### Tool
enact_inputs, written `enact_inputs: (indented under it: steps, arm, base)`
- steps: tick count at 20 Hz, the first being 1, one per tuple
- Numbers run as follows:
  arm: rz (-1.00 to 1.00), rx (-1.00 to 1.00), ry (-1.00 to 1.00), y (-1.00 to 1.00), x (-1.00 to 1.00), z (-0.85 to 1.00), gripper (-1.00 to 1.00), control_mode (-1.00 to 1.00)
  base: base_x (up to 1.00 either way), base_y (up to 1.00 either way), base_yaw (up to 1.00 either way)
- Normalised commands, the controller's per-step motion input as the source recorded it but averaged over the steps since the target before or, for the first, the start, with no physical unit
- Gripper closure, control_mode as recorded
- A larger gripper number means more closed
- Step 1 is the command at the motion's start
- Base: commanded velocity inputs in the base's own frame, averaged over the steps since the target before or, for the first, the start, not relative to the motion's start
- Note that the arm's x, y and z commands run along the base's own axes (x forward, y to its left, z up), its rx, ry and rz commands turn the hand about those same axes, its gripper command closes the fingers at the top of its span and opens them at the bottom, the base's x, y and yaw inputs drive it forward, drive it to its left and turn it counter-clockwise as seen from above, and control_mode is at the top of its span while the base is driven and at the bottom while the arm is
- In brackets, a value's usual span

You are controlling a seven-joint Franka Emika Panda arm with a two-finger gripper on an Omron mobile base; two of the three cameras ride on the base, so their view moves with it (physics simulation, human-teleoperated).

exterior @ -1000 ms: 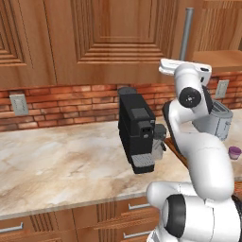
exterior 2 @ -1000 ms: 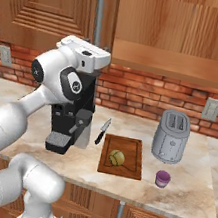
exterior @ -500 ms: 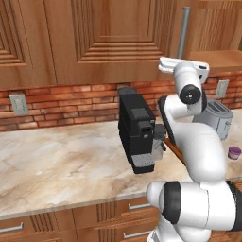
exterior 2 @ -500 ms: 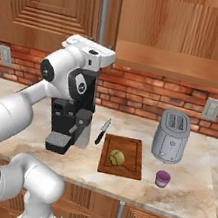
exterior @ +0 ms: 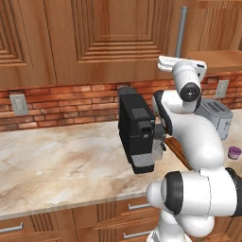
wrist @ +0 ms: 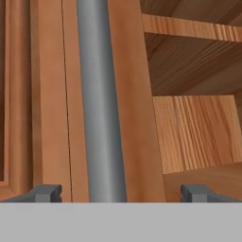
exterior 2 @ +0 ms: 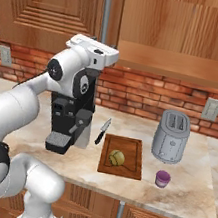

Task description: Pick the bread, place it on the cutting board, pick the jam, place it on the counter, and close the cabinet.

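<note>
**Desk:** Hand view first: what lies ahead of the gripper [wrist: 120,194]?

**Photographer:** The silver bar handle [wrist: 100,101] of the cabinet [wrist: 52,94], running from 12 to 6 o'clock, just toward 11 o'clock of the midpoint between the fingertips [wrist: 45,193]. The two tips stand wide apart, empty, one at 7 o'clock and one at 5 o'clock. Whether they bracket the bar or sit short of it, I cannot tell. At 2 o'clock the open cabinet interior shows bare wooden shelves.

**Desk:** And the rest of the job?

**Photographer:** The right base view has the bread [exterior 2: 117,157], a round yellowish lump, resting on the cutting board [exterior 2: 135,151]. The jam [exterior 2: 162,179], a squat purple jar, sits on the counter [exterior 2: 193,187] at about 4 o'clock of the board, below the toaster [exterior 2: 172,136]. A knife [exterior 2: 102,130] lies between the board and the coffee machine [exterior 2: 68,119].

**Desk:** So closing is what remains?

**Photographer:** That is my reading. The door looks ajar, its handle upright, and the coming move likely finishes pushing the door shut.
</note>
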Motion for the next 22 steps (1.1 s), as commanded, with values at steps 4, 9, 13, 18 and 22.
enact_inputs:
  steps: [4,9,13,18,22]
  arm:
    - [0.04,0.00,0.00,-0.10,0.23,0.00,-1.00,-1.00]
    - [0.04,0.00,0.01,-0.10,0.24,0.00,-1.00,-1.00]
    - [0.04,0.01,0.03,-0.10,0.22,0.00,-1.00,-1.00]
    - [0.03,0.01,0.05,-0.05,0.16,0.00,-1.00,-1.00]
    - [0.02,0.00,0.04,-0.03,0.01,0.00,-1.00,-1.00]
  base:
    - [0.00,0.00,0.00]
    - [0.00,0.00,0.00]
    - [0.00,0.00,0.00]
    - [0.00,0.00,0.00]
    - [0.00,0.00,0.00]
